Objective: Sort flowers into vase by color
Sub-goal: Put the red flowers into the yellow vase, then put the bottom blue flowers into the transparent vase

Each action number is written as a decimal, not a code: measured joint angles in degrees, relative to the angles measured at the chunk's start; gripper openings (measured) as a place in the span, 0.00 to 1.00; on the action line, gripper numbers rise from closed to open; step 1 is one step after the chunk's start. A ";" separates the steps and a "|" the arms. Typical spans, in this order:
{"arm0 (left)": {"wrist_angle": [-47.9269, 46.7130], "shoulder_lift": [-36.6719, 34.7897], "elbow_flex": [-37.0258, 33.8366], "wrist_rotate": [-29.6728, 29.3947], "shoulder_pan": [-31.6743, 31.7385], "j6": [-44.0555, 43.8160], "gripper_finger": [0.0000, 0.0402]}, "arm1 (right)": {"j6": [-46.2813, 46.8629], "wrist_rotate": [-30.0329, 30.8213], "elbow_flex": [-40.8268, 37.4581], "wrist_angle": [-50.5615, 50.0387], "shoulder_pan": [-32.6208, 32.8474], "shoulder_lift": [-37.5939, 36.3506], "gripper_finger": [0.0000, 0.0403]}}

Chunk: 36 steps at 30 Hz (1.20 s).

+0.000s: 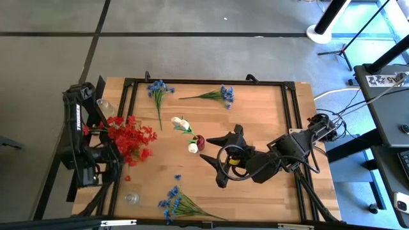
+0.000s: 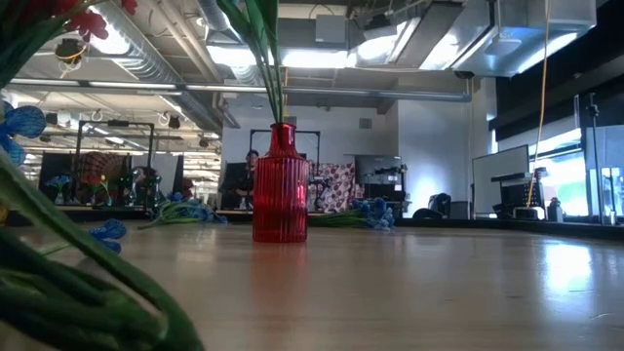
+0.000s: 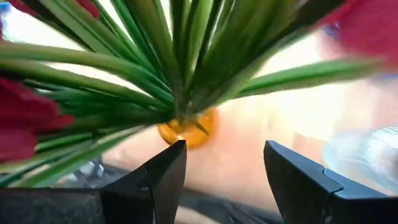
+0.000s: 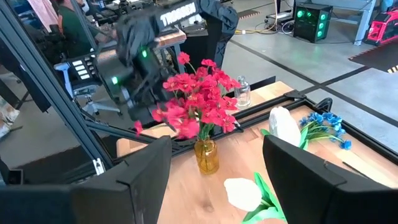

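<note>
A bunch of red flowers (image 1: 131, 137) stands in an amber vase (image 4: 207, 155) near the table's left edge, stems (image 3: 186, 74) in its mouth. My left gripper (image 3: 224, 149) is open just beside and above that mouth, holding nothing. A red vase (image 1: 200, 142) at mid-table holds white flowers (image 1: 183, 124). My right gripper (image 1: 211, 150) hangs open high above it, with nothing between its fingers (image 4: 143, 174). Loose blue flowers lie flat at the far left (image 1: 160, 89), at the far middle (image 1: 220, 96) and at the near edge (image 1: 176, 201).
Two clear glass vases stand at the left, one far (image 1: 105, 105) and one near (image 1: 132, 199). A black frame (image 1: 204, 81) runs around the tabletop. Bare wood lies to the right of the red vase (image 2: 281, 185) and along the table's near right.
</note>
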 joint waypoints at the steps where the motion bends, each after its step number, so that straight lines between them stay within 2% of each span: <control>1: 0.03 -0.41 1.13 1.16 0.48 0.73 0.52 | 0.00 -0.03 0.00 -0.44 0.00 0.00 0.63; 8: 3.20 -1.40 12.15 9.05 1.76 10.17 0.50 | 0.00 -2.50 0.02 -2.34 0.00 0.20 0.63; 15: 3.98 -1.41 23.94 8.94 1.77 10.78 0.47 | -0.41 -4.48 0.09 -3.54 -0.02 1.43 0.63; 20: 9.46 -1.40 31.30 1.04 1.77 12.75 0.46 | -0.72 -7.24 0.04 -4.28 0.28 3.00 0.63; 29: 35.86 -0.56 33.24 -11.63 2.31 36.05 0.44 | 2.48 -8.03 0.09 -4.84 3.14 6.19 0.63; 33: 39.33 0.94 33.24 -15.22 4.18 39.49 0.44 | 4.91 -9.86 0.07 -3.36 4.12 10.15 0.63; 36: 39.40 2.90 33.24 -15.74 5.70 39.47 0.44 | 7.78 -13.71 0.07 -2.99 4.16 13.79 0.63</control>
